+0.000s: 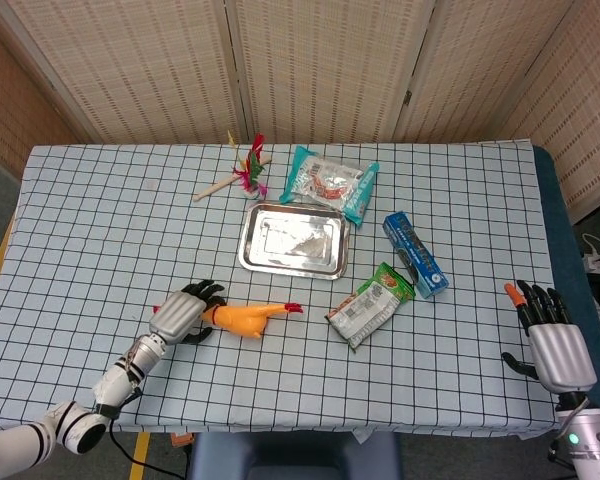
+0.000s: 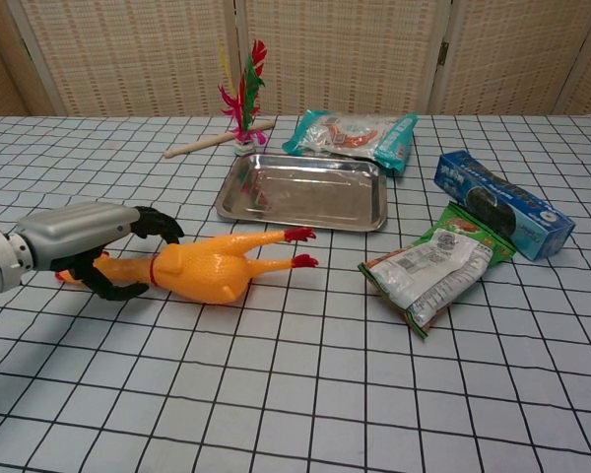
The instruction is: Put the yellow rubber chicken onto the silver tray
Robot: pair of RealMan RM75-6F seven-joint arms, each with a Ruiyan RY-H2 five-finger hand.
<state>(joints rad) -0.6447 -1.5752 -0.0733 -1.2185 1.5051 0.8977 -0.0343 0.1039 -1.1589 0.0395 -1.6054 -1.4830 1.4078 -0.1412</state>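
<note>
The yellow rubber chicken (image 1: pixel 248 318) (image 2: pixel 209 266) lies on its side on the checked cloth, red feet pointing right. My left hand (image 1: pixel 183 313) (image 2: pixel 84 246) is at its head end, dark fingers curled over the neck and thumb under it, closing around the neck; the head is mostly hidden. The silver tray (image 1: pixel 255 255) (image 2: pixel 238 202) sits bare a short way behind the chicken's feet. My right hand (image 1: pixel 553 343) hovers at the table's near right corner with fingers spread, holding nothing; only the head view shows it.
A green snack bag (image 1: pixel 372 303) (image 2: pixel 433 266) and a blue box (image 1: pixel 415 253) (image 2: pixel 502 202) lie right of the tray. A teal snack packet (image 1: pixel 328 183) (image 2: pixel 353 136) and a feathered stick toy (image 1: pixel 242 172) (image 2: pixel 238 108) lie behind it.
</note>
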